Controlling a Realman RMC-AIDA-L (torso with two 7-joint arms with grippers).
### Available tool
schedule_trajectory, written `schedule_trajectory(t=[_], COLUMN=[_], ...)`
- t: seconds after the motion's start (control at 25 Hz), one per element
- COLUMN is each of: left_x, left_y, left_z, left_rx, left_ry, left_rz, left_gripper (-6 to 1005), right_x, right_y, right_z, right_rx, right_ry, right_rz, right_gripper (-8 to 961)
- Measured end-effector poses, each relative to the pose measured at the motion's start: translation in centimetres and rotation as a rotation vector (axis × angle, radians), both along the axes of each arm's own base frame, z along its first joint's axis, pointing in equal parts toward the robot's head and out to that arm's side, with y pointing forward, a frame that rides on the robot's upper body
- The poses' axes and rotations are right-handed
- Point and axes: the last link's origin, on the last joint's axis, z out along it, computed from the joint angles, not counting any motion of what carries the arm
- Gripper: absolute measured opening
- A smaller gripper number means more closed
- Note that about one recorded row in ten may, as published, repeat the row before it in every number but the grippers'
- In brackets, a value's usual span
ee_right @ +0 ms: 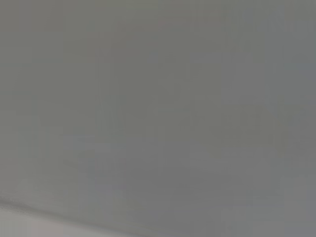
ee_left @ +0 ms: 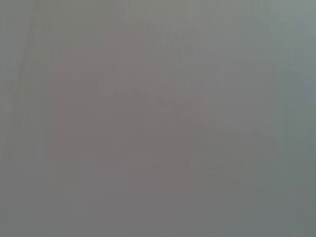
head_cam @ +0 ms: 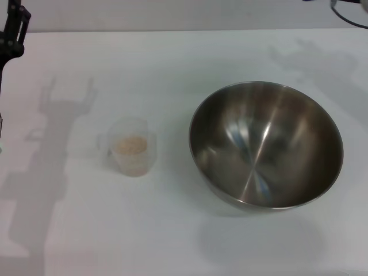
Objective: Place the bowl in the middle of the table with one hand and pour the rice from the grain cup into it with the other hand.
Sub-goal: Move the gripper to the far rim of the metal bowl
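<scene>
While the left hand (head_cam: 12, 31) hangs at the far left edge, grip state unreadable, the cup (head_cam: 131, 147) of rice (head_cam: 130, 145) stands left of the empty bowl (head_cam: 265, 144) on the worktop (head_cam: 172, 63); the right hand is unseen. A glancing grip could tip the light cup.

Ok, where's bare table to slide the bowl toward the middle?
Bare table runs along the near edge and across the far side. The strip between grain cup and bowl is narrow. The left hand sits far-left; the right hand is out of view.
</scene>
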Motion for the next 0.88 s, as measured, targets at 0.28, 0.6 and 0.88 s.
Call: schedule_trajectory(t=[0.28, 0.6, 0.88], left_x=[0.1, 0.5, 0.5], left_y=[0.1, 0.7, 0.8], left_z=[0.2, 0.5, 0.7], left_rx=[0.011, 0.024, 0.034], left_ry=[-0.003, 0.002, -0.001], left_rz=[-0.004, -0.018, -0.015], left_gripper=[827, 827, 827], right_x=[-0.8, -0.1, 0.6], right_y=[-1.6, -2.5, -2.9], right_z=[1.5, 0.6, -0.4], right_rx=[-0.308, -0.553, -0.620], right_ry=[-0.039, -0.098, -0.143], right_rz=[-0.160, -0.272, -0.312], right_gripper=[754, 735, 712])
